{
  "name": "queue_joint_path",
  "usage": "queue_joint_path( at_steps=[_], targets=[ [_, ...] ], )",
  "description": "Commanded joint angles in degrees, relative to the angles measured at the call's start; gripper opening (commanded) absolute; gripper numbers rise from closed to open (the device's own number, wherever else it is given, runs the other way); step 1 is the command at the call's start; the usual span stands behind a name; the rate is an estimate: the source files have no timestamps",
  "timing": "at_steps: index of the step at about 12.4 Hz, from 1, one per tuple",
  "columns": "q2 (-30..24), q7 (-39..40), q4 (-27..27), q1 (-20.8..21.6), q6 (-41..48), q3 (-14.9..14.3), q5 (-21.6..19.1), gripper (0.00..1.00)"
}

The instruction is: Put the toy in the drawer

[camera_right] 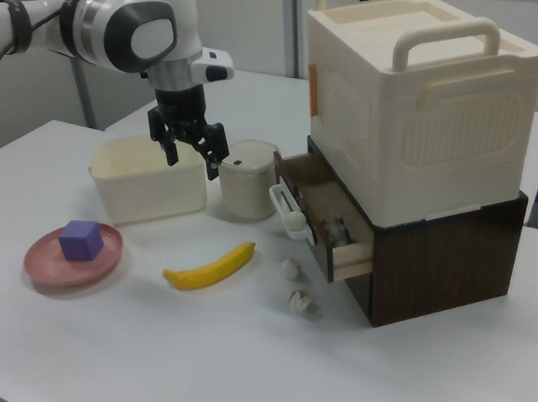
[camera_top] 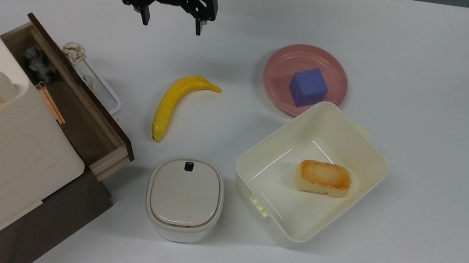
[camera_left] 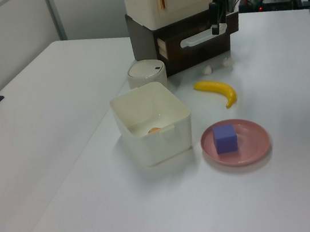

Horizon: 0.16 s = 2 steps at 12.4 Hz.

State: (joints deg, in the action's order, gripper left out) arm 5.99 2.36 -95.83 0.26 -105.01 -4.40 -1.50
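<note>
With the small black-and-white panda toy (camera_top: 39, 63) already lying in the far end of the open brown wooden drawer (camera_top: 89, 127), the black two-finger gripper (camera_top: 169, 26), spread open and empty, should lift clear without knocking the yellow banana (camera_top: 175, 102).

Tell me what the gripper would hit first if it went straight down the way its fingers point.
Most likely the banana. The open, empty gripper hangs fingers-down above the banana, near its stem end and away from the drawer. Depth is uncertain, but the banana seems to lie under it.
</note>
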Motion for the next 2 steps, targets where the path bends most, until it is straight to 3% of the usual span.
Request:
queue_joint_path(
  at_steps=[1, 2],
  targets=[
    [-0.5, -1.9, 0.4, 0.6, 1.5, -0.1, 0.5, 1.0],
    [-0.5, -2.0, 0.4, 0.5, 1.5, -0.1, 0.5, 1.0]
  ],
)
